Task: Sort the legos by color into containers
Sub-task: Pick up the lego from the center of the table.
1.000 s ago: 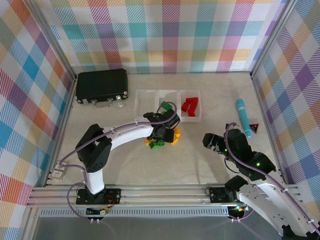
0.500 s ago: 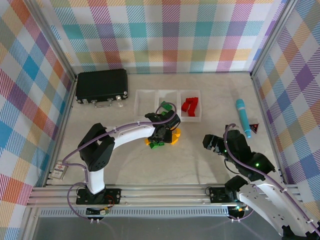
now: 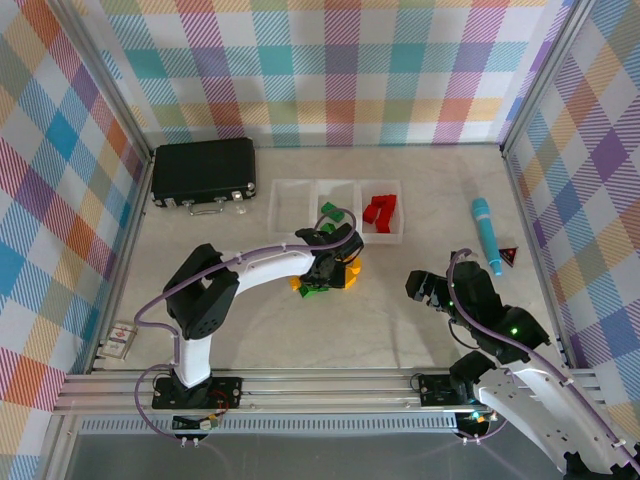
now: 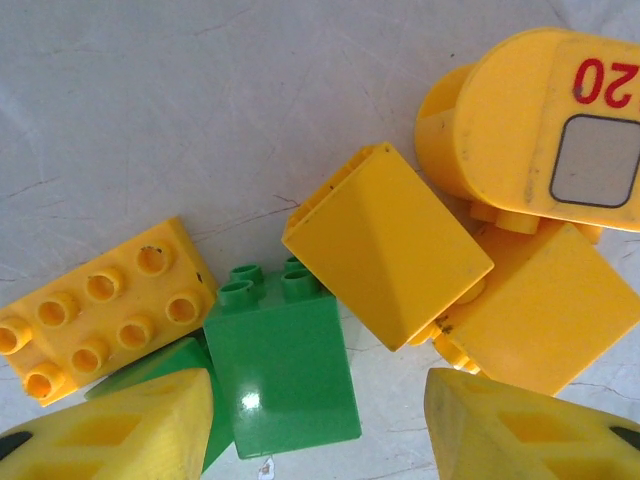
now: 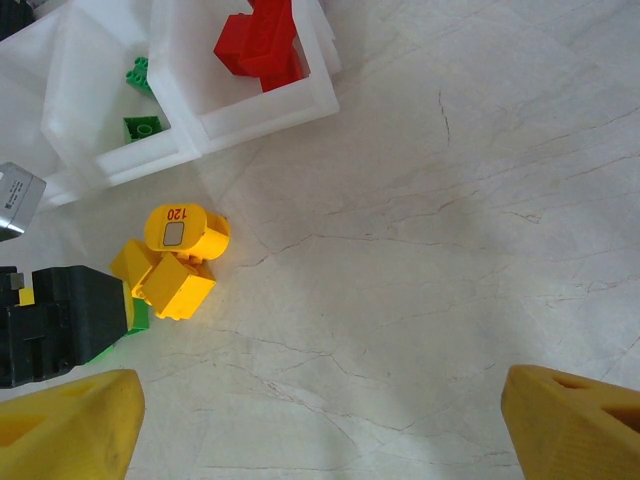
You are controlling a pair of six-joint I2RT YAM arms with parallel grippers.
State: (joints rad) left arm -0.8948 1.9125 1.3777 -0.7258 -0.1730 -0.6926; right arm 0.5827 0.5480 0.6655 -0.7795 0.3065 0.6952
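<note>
Since the earlier frame, the elbow of the left arm has been swung a little to the right, while the left gripper (image 3: pixel 335 268) has been kept low over the pile of legos (image 3: pixel 322 281). The right arm has not been moved.

From the left wrist, the left gripper (image 4: pixel 320 430) is seen with its fingers (image 4: pixel 110 425) apart. A green brick (image 4: pixel 285 375) lies between them, and a gap is left on its right side. It is surrounded by a yellow eight-stud brick (image 4: pixel 100 305), a yellow sloped block (image 4: pixel 385 260) and a rounded yellow piece (image 4: pixel 545 125) marked with red digits.

The pile is set on the table (image 3: pixel 250 320) near its middle, just in front of the containers (image 3: pixel 290 222), which are lined up toward the far edge. Green bricks (image 3: pixel 327 208) are held in the middle bin and red bricks (image 3: pixel 380 210) in the right one.

The right gripper (image 3: pixel 425 285) is held above bare table toward the right edge, its fingers (image 5: pixel 65 415) spread wide with nothing between them.

A black case (image 3: pixel 203 170) is placed at the far left corner, and a teal pen-like tool (image 3: pixel 486 233) near the right edge.
</note>
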